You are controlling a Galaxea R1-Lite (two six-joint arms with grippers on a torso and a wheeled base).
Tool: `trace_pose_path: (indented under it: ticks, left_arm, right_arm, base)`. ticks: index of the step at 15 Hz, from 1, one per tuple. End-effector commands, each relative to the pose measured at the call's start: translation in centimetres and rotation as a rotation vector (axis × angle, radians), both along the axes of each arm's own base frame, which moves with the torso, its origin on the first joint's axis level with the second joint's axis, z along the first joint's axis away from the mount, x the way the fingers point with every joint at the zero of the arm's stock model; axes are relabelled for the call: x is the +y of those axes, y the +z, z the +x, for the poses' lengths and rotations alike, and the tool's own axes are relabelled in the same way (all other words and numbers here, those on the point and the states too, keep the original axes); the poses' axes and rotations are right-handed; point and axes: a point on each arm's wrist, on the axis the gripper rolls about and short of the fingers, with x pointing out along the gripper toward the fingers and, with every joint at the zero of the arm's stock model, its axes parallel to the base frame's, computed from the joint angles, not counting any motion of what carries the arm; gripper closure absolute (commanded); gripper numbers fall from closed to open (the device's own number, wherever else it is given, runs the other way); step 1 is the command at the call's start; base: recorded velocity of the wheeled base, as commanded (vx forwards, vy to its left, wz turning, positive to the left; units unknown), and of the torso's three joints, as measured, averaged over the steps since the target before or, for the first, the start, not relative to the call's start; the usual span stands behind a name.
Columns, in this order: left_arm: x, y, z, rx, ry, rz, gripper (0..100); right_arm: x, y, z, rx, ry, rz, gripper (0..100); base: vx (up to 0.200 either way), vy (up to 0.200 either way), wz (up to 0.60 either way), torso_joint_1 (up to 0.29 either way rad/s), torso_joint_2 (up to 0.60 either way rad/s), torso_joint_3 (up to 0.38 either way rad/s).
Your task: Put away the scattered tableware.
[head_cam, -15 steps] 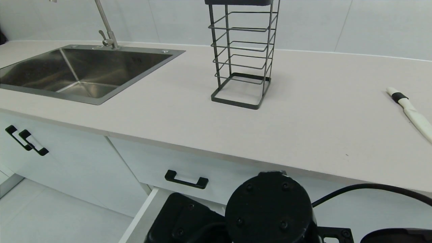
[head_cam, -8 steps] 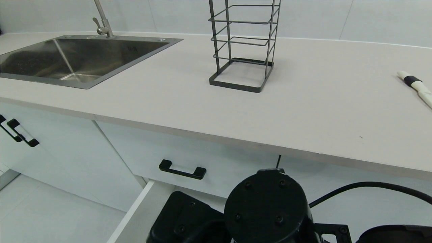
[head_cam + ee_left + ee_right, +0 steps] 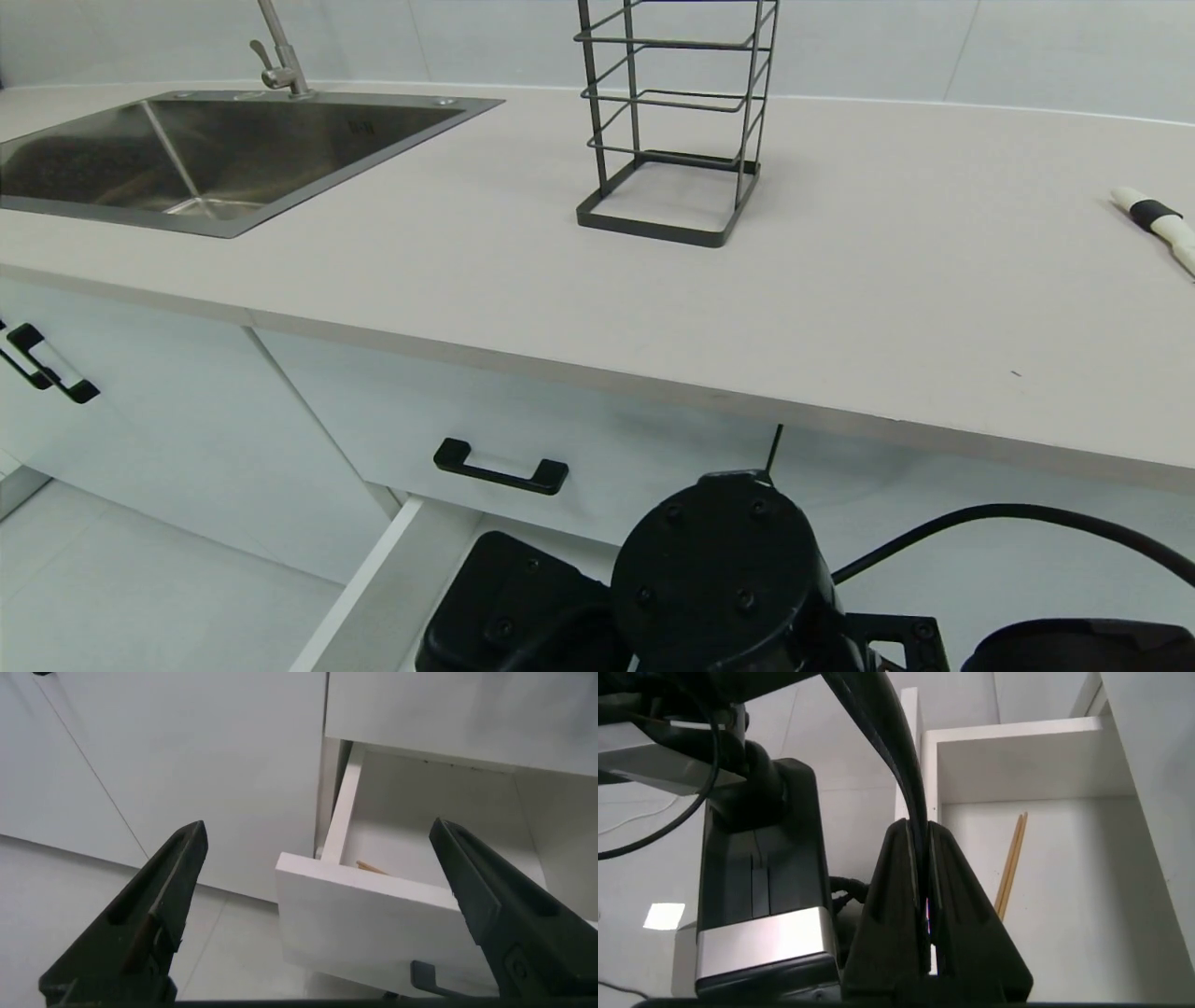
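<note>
Left claw (image 3: 316,831) spread wide, hanging over the open drawer (image 3: 369,901); right claw (image 3: 920,849) narrow, fingers closed on a long black object, also above the drawer; chopsticks (image 3: 1011,863) lie inside the drawer; a white utensil (image 3: 1158,222) lies on the counter (image 3: 840,308) above the drawer, far to the right.

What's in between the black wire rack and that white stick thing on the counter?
Nothing. In the head view, the counter between the wire rack and the white utensil is bare.
</note>
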Motion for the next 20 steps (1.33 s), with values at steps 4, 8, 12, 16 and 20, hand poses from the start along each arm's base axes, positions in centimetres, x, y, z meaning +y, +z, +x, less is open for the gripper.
trace_pose_path:
  ticks: [4,8,12,16,20]
  left_arm:
    - [0.0,0.0,0.0,0.000,0.000,0.000,0]
    - [0.0,0.0,0.0,0.000,0.000,0.000,0]
    - [0.0,0.0,0.0,0.000,0.000,0.000,0]
    - [0.0,0.0,0.0,0.000,0.000,-0.002,0]
    - [0.0,0.0,0.0,0.000,0.000,0.000,0]
  right_arm:
    - [-2.0,-2.5,-0.4,0.018,0.000,-0.116,100]
    - [-3.2,-1.6,0.7,-0.108,-0.097,-0.146,100]
    - [-0.1,-1.0,0.6,-0.143,-0.123,-0.097,100]
    - [4.8,-4.6,1.5,-0.150,-0.199,-0.157,100]
    - [7.8,-6.1,2.9,-0.159,-0.247,-0.153,100]
  base:
    - [0.000,0.000,0.00,-0.069,0.12,0.030]
    - [0.000,0.000,0.00,-0.012,0.02,0.018]
    - [0.000,0.000,0.00,0.000,0.00,0.000]
    - [0.000,0.000,0.00,0.000,0.00,0.000]
    - [0.000,0.000,0.00,0.000,0.00,0.000]
